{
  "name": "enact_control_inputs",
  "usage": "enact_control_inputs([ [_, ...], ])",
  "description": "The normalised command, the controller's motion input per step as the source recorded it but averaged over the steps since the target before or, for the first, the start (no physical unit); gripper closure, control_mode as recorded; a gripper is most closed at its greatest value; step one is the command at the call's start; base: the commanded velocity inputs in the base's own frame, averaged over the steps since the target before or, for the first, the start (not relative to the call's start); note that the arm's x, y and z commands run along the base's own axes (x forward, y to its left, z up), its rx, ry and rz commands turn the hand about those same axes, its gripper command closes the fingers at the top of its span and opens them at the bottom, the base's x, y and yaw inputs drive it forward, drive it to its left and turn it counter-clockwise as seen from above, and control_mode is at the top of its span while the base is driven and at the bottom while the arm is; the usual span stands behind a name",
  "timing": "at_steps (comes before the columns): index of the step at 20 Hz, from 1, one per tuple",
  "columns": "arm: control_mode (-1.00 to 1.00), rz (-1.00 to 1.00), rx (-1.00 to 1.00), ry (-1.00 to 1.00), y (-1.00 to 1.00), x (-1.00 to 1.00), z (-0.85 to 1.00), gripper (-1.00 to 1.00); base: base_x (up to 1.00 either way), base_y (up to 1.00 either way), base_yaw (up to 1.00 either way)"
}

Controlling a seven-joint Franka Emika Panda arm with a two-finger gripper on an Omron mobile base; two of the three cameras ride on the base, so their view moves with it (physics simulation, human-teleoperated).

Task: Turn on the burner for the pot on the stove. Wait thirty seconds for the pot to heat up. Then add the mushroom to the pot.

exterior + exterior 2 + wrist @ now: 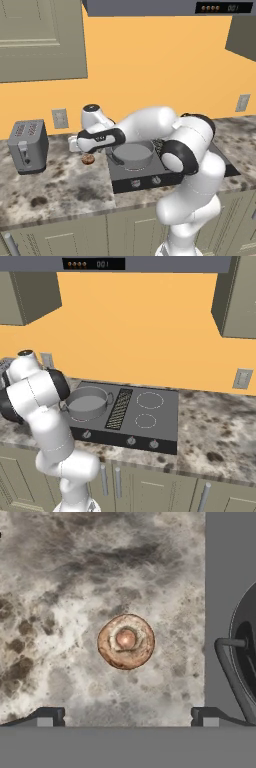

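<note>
Two-finger gripper (126, 717) poised over the marbled grey-and-brown stone counter (60, 187), jaws spread as wide as they go, nothing between them. Small round reddish-brown mushroom (126, 641) lying stem-up on the counter, centred between the two dark fingertips (47, 716) in the hand view, apart from both. Same mushroom (88, 159) in the left base view just below the hand, near the left edge of the flat black rectangular stove (150, 421). Wide shallow grey metal pot (133, 154) sitting on the front-left burner, its short dark side handle (227, 662) reaching toward the mushroom's side of the cooktop. Boxy grey toaster (28, 146) well apart, further left along the counter.

Step in hand, by the look of it: picking up the mushroom for the pot. Whether the burner is lit, not tellable from these pictures.

To do it well:
- Straight descent, keeping the mushroom midway between the fingertips; alignment already good, no sideways correction apparent.
- Low enough for the pads to meet the rim of the cap rather than the stem; a coin-like shape likely to squirt out under a high pinch.
- Gentle closing, then a clean lift before any swing toward the pot.
- Care with the pot handle, close on one side of the fingers; a clip there could shift the pot off its burner.
- Release low over the pot's middle, not its rim.
</note>
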Motion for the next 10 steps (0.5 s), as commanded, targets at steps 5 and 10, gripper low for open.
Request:
enact_control_inputs([
  [5, -1.00, -0.04, 0.00, -0.02, 0.00, 0.28, -0.14, -1.00, 0.00, 0.00, 0.00],
  [10, -1.00, -0.03, 0.00, 0.00, 0.10, 0.16, -0.16, -1.00, 0.00, 0.00, 0.00],
])
